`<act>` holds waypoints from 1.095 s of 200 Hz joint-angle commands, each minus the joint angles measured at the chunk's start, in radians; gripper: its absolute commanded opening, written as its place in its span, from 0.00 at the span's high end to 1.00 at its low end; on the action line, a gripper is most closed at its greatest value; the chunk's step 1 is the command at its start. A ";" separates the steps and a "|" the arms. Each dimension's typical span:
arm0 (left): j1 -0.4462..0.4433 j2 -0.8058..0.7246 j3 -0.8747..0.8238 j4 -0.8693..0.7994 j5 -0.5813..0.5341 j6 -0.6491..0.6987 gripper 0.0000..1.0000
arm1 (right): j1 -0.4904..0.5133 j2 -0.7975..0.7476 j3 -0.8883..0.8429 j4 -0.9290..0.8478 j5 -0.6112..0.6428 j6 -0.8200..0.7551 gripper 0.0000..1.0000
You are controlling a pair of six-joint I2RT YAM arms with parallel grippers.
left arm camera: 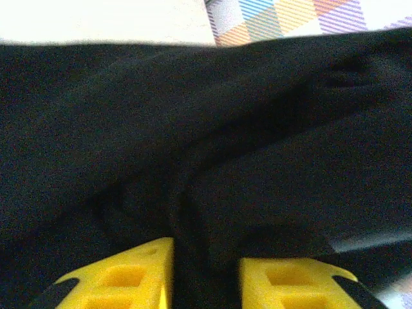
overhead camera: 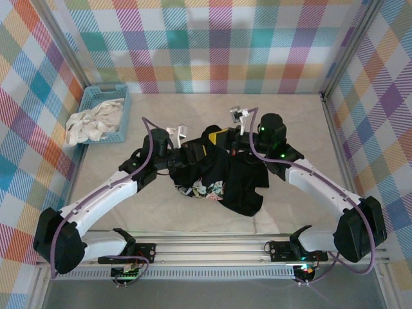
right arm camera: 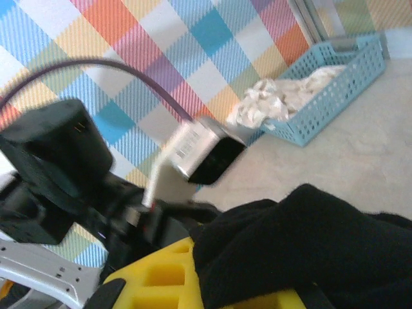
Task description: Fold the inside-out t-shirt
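Observation:
The inside-out t-shirt (overhead camera: 239, 181) is a black bunched heap at the table's middle, its multicoloured print (overhead camera: 205, 190) showing at the near-left edge. Its upper part is lifted between my two grippers. My left gripper (overhead camera: 193, 153) meets it from the left; in the left wrist view a fold of black cloth (left arm camera: 212, 161) fills the gap between the yellow fingers (left arm camera: 138, 273), and the gripper (left arm camera: 206, 264) is closing on it. My right gripper (overhead camera: 223, 138) comes in from the right. In its wrist view the gripper (right arm camera: 219, 283) is shut on a thin fold of shirt (right arm camera: 309, 244).
A blue basket (overhead camera: 122, 102) holding a white-cream cloth (overhead camera: 93, 122) stands at the back left; both also appear in the right wrist view, basket (right arm camera: 335, 116) and cloth (right arm camera: 290, 93). Checked walls close the table on three sides. The two wrists sit close together.

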 commanded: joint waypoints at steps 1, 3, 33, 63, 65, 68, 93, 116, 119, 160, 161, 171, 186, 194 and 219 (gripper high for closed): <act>-0.010 0.030 -0.050 0.144 0.055 0.010 0.83 | -0.036 -0.039 0.026 0.185 -0.014 0.094 1.00; -0.011 0.032 -0.055 0.153 0.056 0.012 0.85 | -0.041 -0.037 0.027 0.195 -0.017 0.101 1.00; -0.010 0.022 -0.127 0.285 0.065 0.037 1.00 | -0.078 -0.024 0.060 0.219 -0.075 0.149 1.00; -0.011 -0.064 -0.217 0.456 0.043 0.071 1.00 | -0.115 -0.026 0.042 0.166 -0.094 0.139 1.00; -0.011 -0.074 -0.224 0.466 0.040 0.073 1.00 | -0.118 -0.027 0.039 0.168 -0.096 0.141 1.00; -0.011 -0.087 -0.232 0.477 0.033 0.079 1.00 | -0.120 -0.025 0.036 0.171 -0.103 0.145 1.00; -0.011 -0.150 -0.203 0.306 -0.043 0.229 0.98 | -0.125 0.002 0.022 0.240 -0.172 0.214 1.00; -0.011 -0.169 -0.127 0.091 -0.118 0.373 0.59 | -0.125 0.012 0.029 0.238 -0.207 0.213 1.00; -0.011 -0.172 -0.121 0.076 -0.123 0.384 0.55 | -0.125 0.010 0.029 0.228 -0.206 0.206 1.00; -0.019 -0.223 -0.073 0.052 -0.112 0.434 0.41 | -0.124 0.020 0.037 0.176 -0.215 0.173 1.00; -0.019 -0.222 -0.070 0.052 -0.109 0.435 0.41 | -0.124 0.021 0.037 0.176 -0.217 0.173 1.00; -0.025 -0.211 -0.043 0.051 -0.065 0.436 0.43 | -0.125 0.025 0.038 0.173 -0.218 0.170 1.00; -0.035 -0.195 0.002 0.031 -0.015 0.438 0.47 | -0.123 0.031 0.041 0.165 -0.217 0.166 1.00; -0.042 -0.192 0.017 0.029 -0.005 0.438 0.50 | -0.125 0.034 0.043 0.164 -0.218 0.165 1.00; -0.049 -0.178 0.058 0.032 0.031 0.436 0.58 | -0.125 0.036 0.047 0.155 -0.218 0.158 1.00</act>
